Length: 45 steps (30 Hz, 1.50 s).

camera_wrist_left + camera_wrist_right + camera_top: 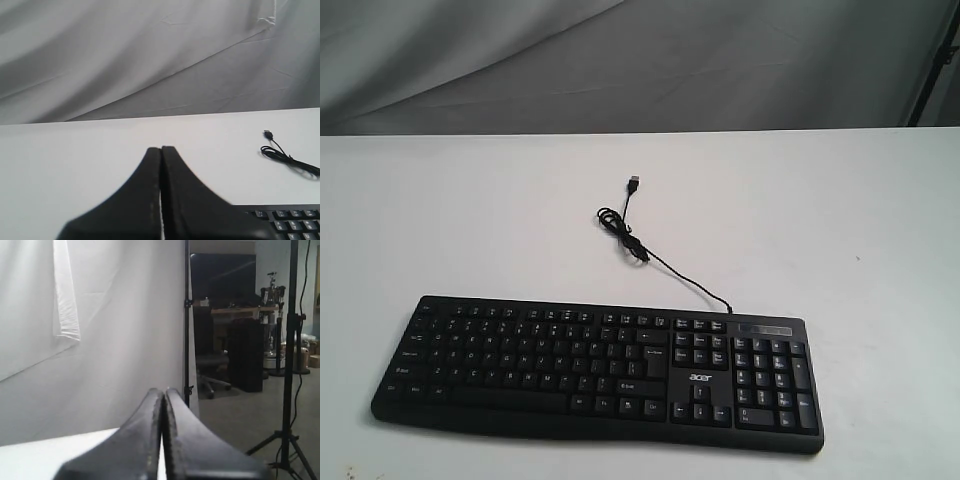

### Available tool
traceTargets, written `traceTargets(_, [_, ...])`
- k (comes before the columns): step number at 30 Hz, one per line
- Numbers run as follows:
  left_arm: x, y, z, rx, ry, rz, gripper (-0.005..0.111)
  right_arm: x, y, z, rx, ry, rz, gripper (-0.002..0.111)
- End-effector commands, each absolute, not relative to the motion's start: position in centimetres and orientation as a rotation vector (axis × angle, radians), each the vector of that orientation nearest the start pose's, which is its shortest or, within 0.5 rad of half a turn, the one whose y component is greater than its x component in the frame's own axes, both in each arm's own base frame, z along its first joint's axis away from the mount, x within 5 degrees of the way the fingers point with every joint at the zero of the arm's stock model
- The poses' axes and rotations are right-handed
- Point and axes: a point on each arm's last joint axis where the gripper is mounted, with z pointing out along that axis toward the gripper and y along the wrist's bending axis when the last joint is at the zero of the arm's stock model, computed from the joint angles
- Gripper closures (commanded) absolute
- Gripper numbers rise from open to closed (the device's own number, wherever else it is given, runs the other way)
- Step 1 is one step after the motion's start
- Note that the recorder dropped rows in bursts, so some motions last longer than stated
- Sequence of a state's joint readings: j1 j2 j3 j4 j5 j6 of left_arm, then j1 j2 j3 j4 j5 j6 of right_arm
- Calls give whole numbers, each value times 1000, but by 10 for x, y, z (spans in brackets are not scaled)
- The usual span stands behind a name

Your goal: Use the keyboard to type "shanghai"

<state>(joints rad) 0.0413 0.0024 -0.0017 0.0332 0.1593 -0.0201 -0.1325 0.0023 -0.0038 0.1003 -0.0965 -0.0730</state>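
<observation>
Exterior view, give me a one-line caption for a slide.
Black keyboard lying flat on a white table, its unplugged cable looped loosely beyond it.

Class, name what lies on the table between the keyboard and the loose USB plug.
Only the keyboard's own thin black cable, looped into a small coil partway, on the white table; exterior view shows it.

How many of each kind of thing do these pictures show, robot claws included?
Keyboard: 1, black
USB cable: 1, black, running from the keyboard, plug end loose
Grippers: 2, the left gripper and the right gripper, both shut
Total: 4
</observation>
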Motion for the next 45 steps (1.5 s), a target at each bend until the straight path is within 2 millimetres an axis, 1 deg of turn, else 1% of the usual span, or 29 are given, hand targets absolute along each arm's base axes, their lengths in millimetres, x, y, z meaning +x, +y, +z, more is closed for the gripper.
traceTargets(1, [56,2,199,-24,1637,39,107,50,-9,237,206,1201,4,108])
traceTargets(3, [56,2,199,-24,1637,39,107,47,-10,243,294,1104,149,108])
traceTargets(5, [56,2,199,-24,1637,39,107,39,-10,258,288,911,197,108])
traceTargets(6, [56,2,199,-24,1637,39,107,34,-9,264,284,827,250,108])
traceTargets(7, [56,2,199,-24,1637,39,107,32,-7,266,286,792,319,108])
traceTargets(8, [56,2,199,-24,1637,39,107,33,-3,266,273,796,391,108])
traceTargets(9, [56,2,199,-24,1637,39,107,33,2,267,218,819,419,108])
traceTargets(11, [56,2,199,-24,1637,39,107,29,16,278,34,824,394,108])
traceTargets(13, [56,2,199,-24,1637,39,107,25,32,294,-160,833,417,108])
traceTargets(15, [56,2,199,-24,1637,39,107,26,43,313,-272,868,481,108])
traceTargets(17, [56,2,199,-24,1637,39,107,35,48,336,-340,939,505,108])
traceTargets(20, [56,2,199,-24,1637,39,107,63,49,367,-389,1050,526,108])
traceTargets(21, [56,2,199,-24,1637,39,107,80,50,378,-441,1094,514,108])
traceTargets(22, [56,2,199,-24,1637,39,107,93,50,384,-468,1124,510,108])
traceTargets(23, [56,2,199,-24,1637,39,107,112,48,388,-477,1171,512,108])
traceTargets(24, [56,2,199,-24,1637,39,107,131,46,396,-496,1204,498,108])
traceTargets(26, [56,2,199,-24,1637,39,107,162,40,406,-500,1270,448,108])
traceTargets(27, [56,2,199,-24,1637,39,107,188,34,405,-482,1337,405,108])
traceTargets(29, [56,2,199,-24,1637,39,107,223,25,406,-475,1417,319,108])
traceTargets(30, [56,2,199,-24,1637,39,107,244,19,405,-481,1476,220,108])
traceTargets(32, [56,2,199,-24,1637,39,107,270,12,400,-555,1559,3,108])
traceTargets(33, [56,2,199,-24,1637,39,107,282,6,399,-509,1604,-117,108])
traceTargets(35, [56,2,199,-24,1637,39,107,294,0,393,-434,1630,-290,108])
traceTargets(37, [56,2,199,-24,1637,39,107,302,-3,390,-394,1642,-481,108])
traceTargets(39, [56,2,199,-24,1637,39,107,309,-1,383,-359,1663,-624,108])
traceTargets(40, [56,2,199,-24,1637,39,107,313,2,379,-340,1675,-659,108])
traceTargets(41, [56,2,199,-24,1637,39,107,318,3,377,-301,1690,-673,108])
traceTargets(43, [56,2,199,-24,1637,39,107,327,6,372,-185,1780,-562,108])
traceTargets(45, [56,2,199,-24,1637,39,107,340,15,363,-191,1891,-425,108])
